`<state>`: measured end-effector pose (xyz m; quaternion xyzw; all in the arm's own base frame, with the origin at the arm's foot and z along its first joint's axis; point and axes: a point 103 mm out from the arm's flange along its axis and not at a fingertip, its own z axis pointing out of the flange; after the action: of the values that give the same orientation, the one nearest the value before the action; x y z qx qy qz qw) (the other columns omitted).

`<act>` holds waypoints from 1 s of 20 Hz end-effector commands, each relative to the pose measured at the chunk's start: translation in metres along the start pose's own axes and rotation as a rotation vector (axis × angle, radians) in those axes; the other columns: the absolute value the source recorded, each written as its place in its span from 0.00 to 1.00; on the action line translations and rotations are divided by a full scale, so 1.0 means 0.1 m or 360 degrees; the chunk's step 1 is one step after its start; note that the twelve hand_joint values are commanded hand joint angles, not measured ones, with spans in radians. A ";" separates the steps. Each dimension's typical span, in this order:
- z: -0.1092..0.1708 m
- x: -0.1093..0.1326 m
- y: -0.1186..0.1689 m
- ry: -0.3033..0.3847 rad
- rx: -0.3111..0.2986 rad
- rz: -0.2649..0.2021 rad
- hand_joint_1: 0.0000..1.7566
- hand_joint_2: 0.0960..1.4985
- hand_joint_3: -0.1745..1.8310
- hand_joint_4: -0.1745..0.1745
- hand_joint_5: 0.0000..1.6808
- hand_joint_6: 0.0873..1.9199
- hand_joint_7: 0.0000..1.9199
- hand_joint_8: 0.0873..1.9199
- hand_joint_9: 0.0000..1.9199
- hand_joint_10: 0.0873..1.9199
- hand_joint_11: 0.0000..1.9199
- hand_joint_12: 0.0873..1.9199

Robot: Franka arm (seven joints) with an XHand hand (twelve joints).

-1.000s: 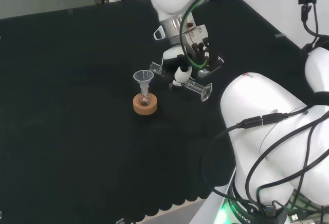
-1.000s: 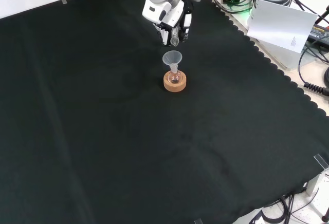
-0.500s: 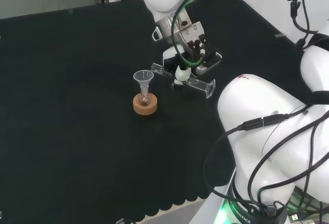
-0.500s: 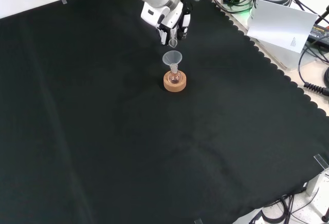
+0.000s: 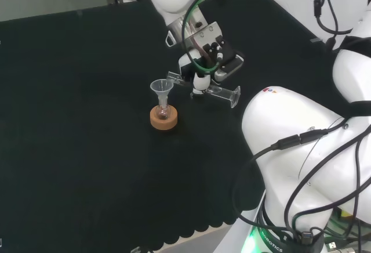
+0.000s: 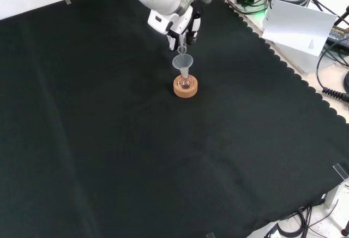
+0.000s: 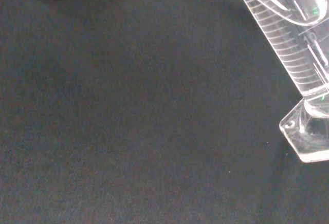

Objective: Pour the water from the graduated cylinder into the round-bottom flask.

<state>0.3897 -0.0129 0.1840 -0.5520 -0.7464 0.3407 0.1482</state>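
The clear graduated cylinder (image 5: 221,92) lies almost level above the cloth, with the hand (image 5: 208,62) shut round its middle. In the head view its mouth points left, close to the rim of the clear funnel (image 5: 161,87), and its foot sticks out to the right. The funnel sits in the neck of a small round-bottom flask (image 5: 164,112), which rests on a cork ring (image 5: 164,120). From the front, the hand (image 6: 187,26) is just beyond the funnel (image 6: 183,61), and the cylinder's mouth (image 6: 182,49) hangs right above the funnel's far rim. The wrist view shows the cylinder's marked wall (image 7: 289,47) and foot.
Black cloth (image 6: 109,140) spreads wide round the cork ring (image 6: 185,88). The arm's big white links (image 5: 301,148) stand at the right of the head view. Cables and a white box (image 6: 297,28) lie past the cloth's scalloped edge in the front view.
The hand has barely moved, but has turned the cylinder a little. The cylinder now lies flatter, its mouth nearer the funnel's rim. Flask and stand have not moved.
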 end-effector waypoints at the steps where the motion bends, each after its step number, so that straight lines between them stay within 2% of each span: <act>1: -0.11 0.04 0.00 -0.0083 0.0063 0.0072 0.63 0.78 0.09 0.14 0.51 0.60 0.62 0.20 0.77 0.00 0.73 0.33; 7: -0.19 0.13 -0.01 -0.0134 0.0083 0.0077 0.63 0.78 0.09 0.14 0.51 0.60 0.62 0.20 0.77 0.00 0.73 0.33; 20: -0.26 0.17 -0.11 -0.0221 0.0154 0.0098 0.63 0.78 0.09 0.14 0.51 0.60 0.62 0.19 0.77 0.00 0.73 0.32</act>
<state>0.3931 0.0087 0.2055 -0.5442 -0.7230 0.4099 0.1146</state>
